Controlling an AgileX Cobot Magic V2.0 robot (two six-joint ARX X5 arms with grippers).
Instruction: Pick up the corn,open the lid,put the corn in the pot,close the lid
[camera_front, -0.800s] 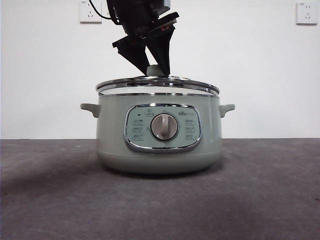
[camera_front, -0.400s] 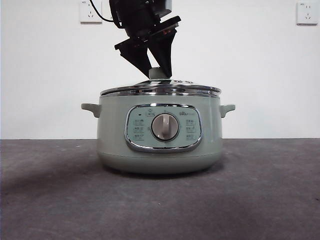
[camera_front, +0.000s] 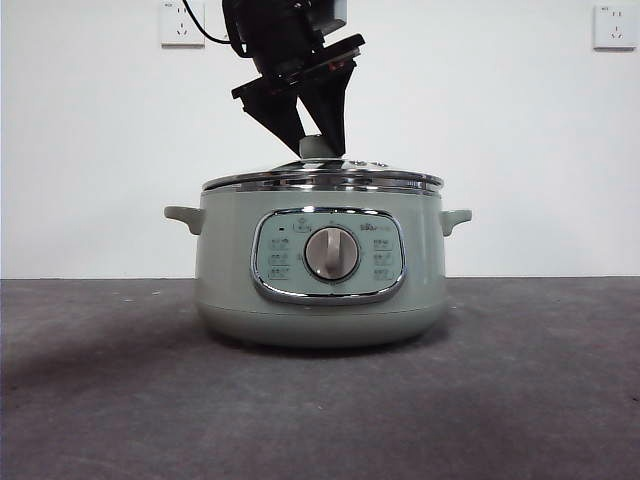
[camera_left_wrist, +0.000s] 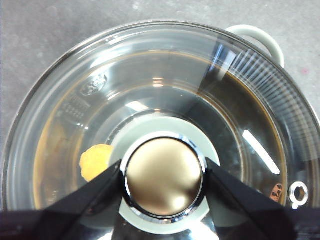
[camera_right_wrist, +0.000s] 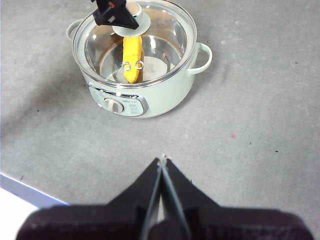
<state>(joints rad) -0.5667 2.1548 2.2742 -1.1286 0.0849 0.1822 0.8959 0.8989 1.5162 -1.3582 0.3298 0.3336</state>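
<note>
Left gripper (camera_front: 318, 148) down over the pot (camera_front: 320, 270), jaws closed against either side of the knob of the lid (camera_left_wrist: 150, 100), touching it. Lid seated flat on the pot's rim. Corn (camera_right_wrist: 132, 59) lying inside the pot under the glass, one yellow end showing beside the knob. Right gripper (camera_right_wrist: 161, 162) held well apart above the grey table (camera_right_wrist: 260, 100), jaws pressed together, holding nothing

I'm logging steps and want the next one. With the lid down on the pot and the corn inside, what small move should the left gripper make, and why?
Probably open the left gripper and lift clear. The lid sits level on the pot, the corn lies inside, and the jaws clamp the knob. Only the release seems left.
</note>
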